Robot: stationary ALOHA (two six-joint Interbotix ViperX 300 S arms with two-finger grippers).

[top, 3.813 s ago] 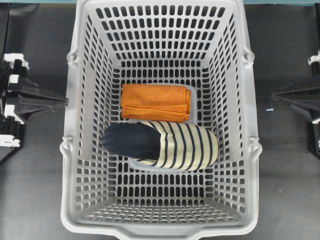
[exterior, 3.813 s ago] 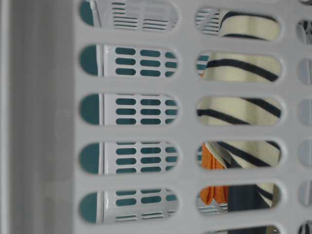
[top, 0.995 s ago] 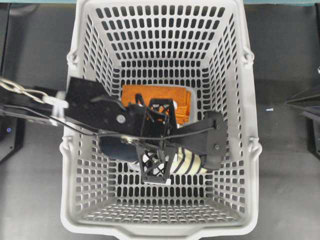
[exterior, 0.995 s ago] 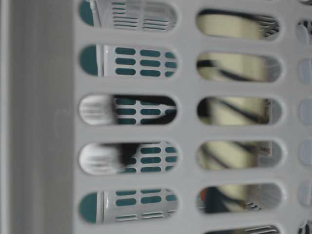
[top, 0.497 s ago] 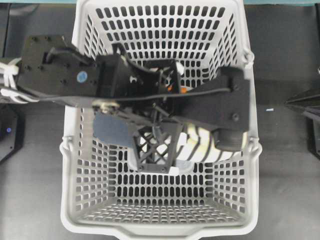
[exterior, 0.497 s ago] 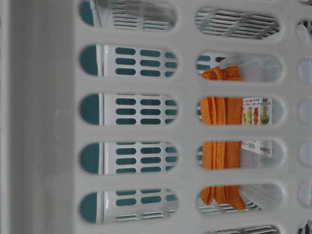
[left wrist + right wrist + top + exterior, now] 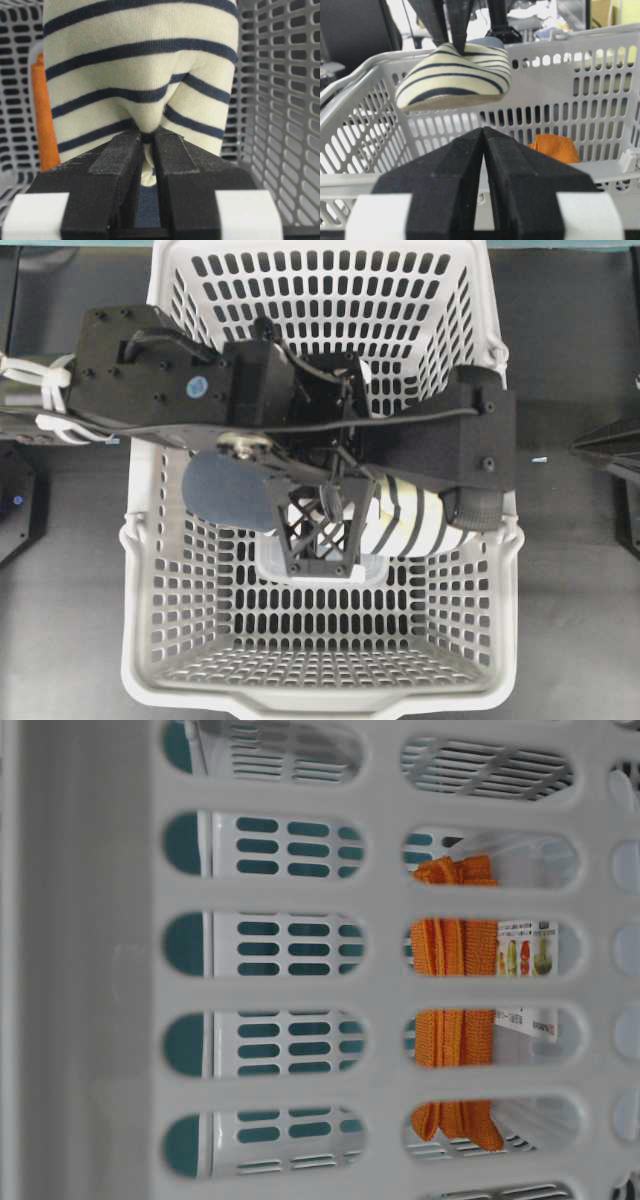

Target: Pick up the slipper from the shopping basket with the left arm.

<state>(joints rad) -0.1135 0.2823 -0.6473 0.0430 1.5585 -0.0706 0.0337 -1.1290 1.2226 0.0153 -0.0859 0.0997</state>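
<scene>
The left claw [image 7: 147, 137] is pinched tight on the slipper [image 7: 135, 75], with a fold of the striped cloth squeezed between its two black fingers [image 7: 117, 155]. The slipper hangs in the air from that pinch, up near the rim of the shopping basket [image 7: 135, 540] and not on the basket floor. From the right arm's camera you can see it floating above the basket's edge, with the thin black fingers gripping its top.

So I think the job is almost done: the slipper is picked up. What may be left is lifting it clear of the basket.

The right claw [image 7: 484, 137] waits outside the basket, closed up with nothing in it.

Counting things: one slipper, one basket, one folded orange cloth [image 7: 455, 1010] lying at the bottom of the basket, and two arms. There is also a small label with pictures [image 7: 527, 955] beside the cloth. The dark tabletop [image 7: 575, 590] sits under it all.
</scene>
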